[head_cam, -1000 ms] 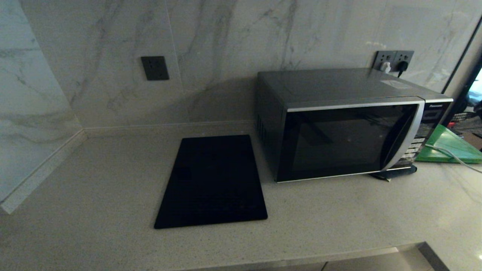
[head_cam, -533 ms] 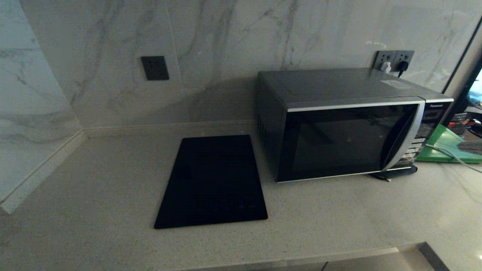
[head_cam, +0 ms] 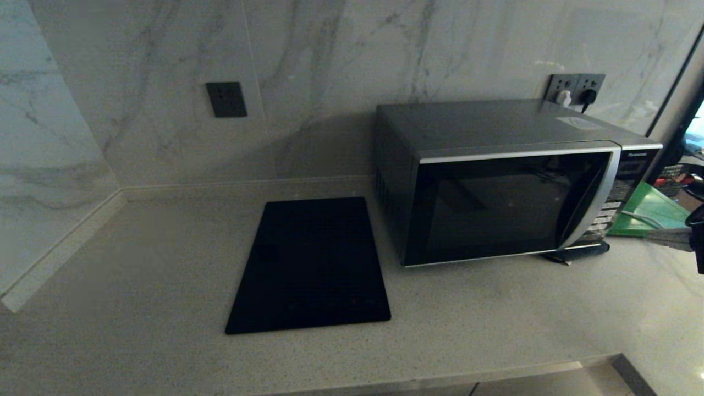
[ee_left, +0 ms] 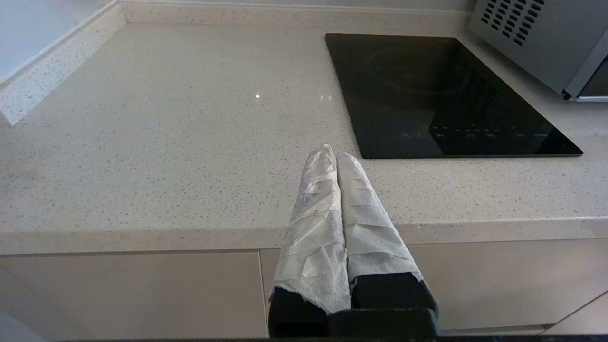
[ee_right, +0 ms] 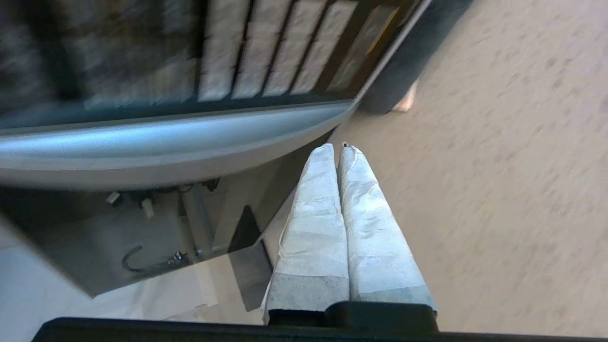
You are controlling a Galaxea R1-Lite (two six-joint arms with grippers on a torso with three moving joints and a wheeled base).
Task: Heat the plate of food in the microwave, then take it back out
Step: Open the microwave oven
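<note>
On the head view you see the microwave (head_cam: 511, 176) standing on the speckled surface (head_cam: 165, 264) with its dark glass door shut, a flat black panel (head_cam: 311, 264) lying just to its left and a green board (head_cam: 652, 212) beyond its right side. The plate of food shows in none of your views. Only a sliver of the right gripper (head_cam: 668, 237) enters that view at the right edge, near the microwave's button panel. Your right wrist view fills in the rest: the right gripper (ee_right: 338, 147) has its wrapped jaws pressed together, holding nothing, close to the curved silver strip (ee_right: 166, 142) and the rows of buttons. The left gripper (ee_left: 331, 153) appears only in the left wrist view, jaws pressed together and empty, out past the surface's front edge, with the black panel ahead of it.
</note>
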